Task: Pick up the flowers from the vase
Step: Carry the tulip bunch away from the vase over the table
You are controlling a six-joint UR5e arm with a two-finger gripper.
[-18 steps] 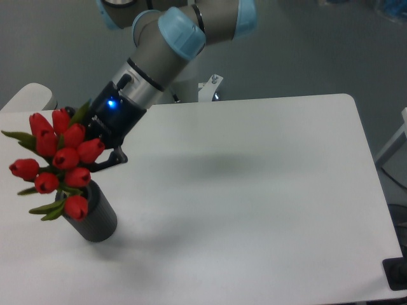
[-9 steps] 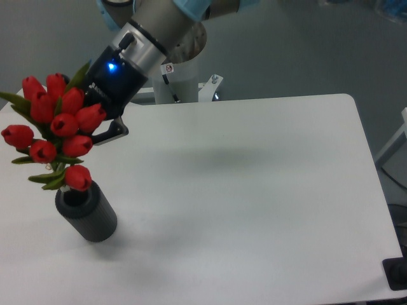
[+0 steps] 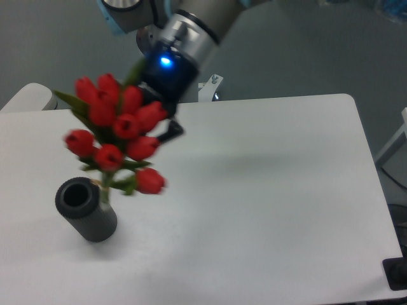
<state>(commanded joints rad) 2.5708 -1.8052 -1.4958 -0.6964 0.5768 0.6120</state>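
Flowers now lifted clear of the vase and shifted right toward frame centre-left since the earlier frame.
Gripper pinches the bunch from behind, fingers largely hidden by the blooms. Stem ends hang just beside the vase rim at lower left; the vase stands upright on the white table, its hollow showing.
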